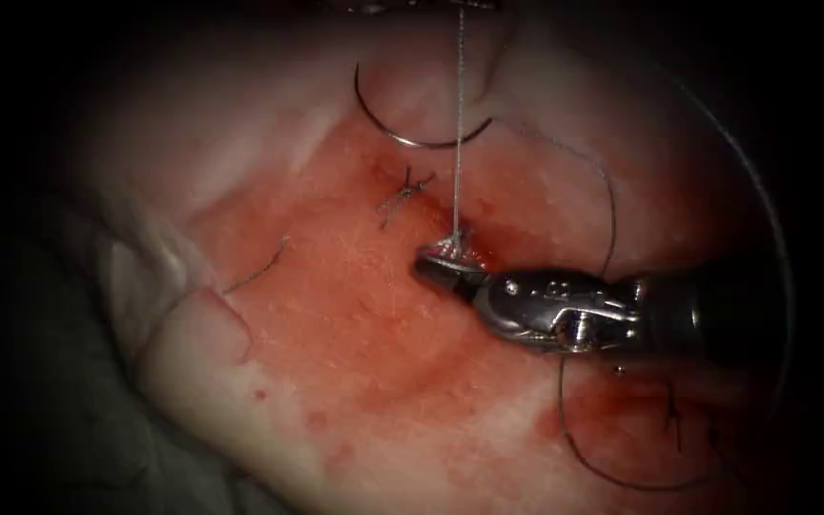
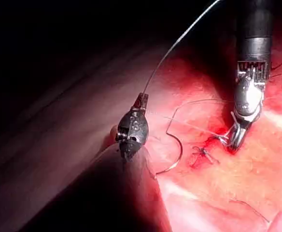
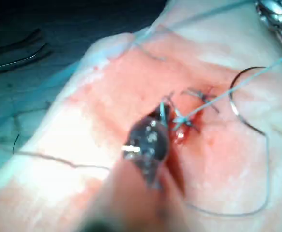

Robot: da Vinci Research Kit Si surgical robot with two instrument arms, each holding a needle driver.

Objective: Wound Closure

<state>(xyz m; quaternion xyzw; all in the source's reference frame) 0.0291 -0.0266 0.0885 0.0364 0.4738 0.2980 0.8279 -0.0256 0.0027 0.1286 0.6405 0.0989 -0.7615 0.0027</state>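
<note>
The curved needle (image 1: 410, 139) lies free on the tissue (image 1: 336, 334) beyond the stitches, held by neither tool; it also appears in the left wrist view (image 2: 177, 153). My right tool (image 1: 439, 268) comes in from the right, its jaws shut on the thread right at the fresh knot (image 1: 456, 248) in the cut. From that knot a thread (image 1: 459, 124) runs taut straight up. My left tool (image 2: 141, 100) is shut on this thread, raised above the tissue. An earlier knot (image 1: 402, 195) with short ends sits up and left of the fresh one.
Slack thread (image 1: 610, 205) loops from the needle's tail around the right tool's shaft and curls at the lower right (image 1: 622, 477). A cut piece of thread (image 1: 261, 270) lies left of the cut. Red fluid wets the tissue around the stitches.
</note>
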